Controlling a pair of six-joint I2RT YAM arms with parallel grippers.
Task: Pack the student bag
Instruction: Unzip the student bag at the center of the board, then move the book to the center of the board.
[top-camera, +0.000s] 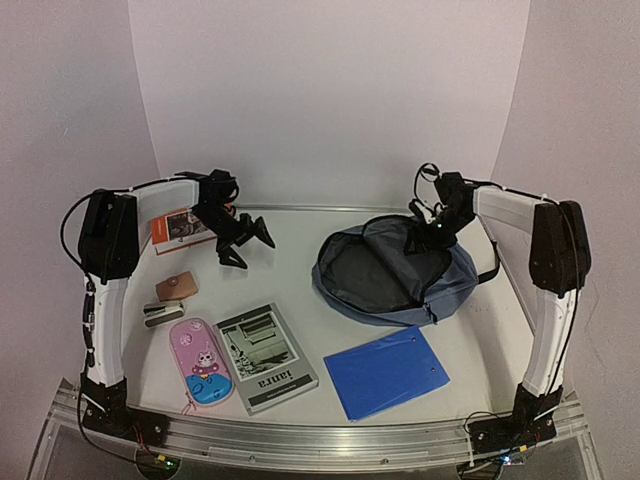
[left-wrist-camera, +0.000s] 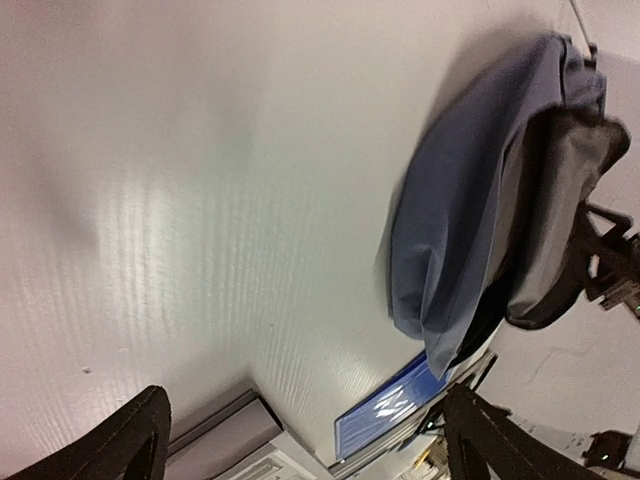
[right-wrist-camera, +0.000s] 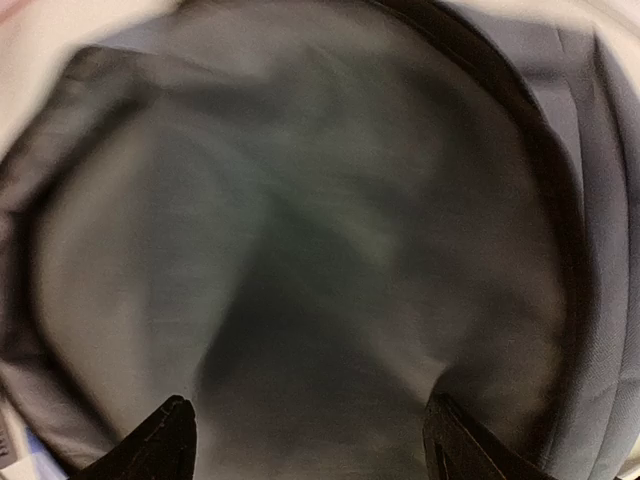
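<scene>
The student bag (top-camera: 395, 280) lies unzipped near the table's (top-camera: 300, 262) far right corner, with the left gripper (left-wrist-camera: 308, 400) and the right gripper (right-wrist-camera: 307, 405) both wide open and empty, so its limp mouth could sag shut.

1. Grey book (top-camera: 265, 358), top external view: one word in large dark letters runs along the cover's near edge, below the black-and-white picture. It reads approximately "iaura"; the middle letters are not certain. Smaller print on the cover is too fine to read.

2. Orange book (top-camera: 182, 228), far left: the cover carries a picture and print, which is too small to read.

3. Pink pencil case (top-camera: 201, 364): cartoon figure only, any lettering illegible.

4. Student bag (top-camera: 395, 270): any label is too blurred to read in all three views.
</scene>
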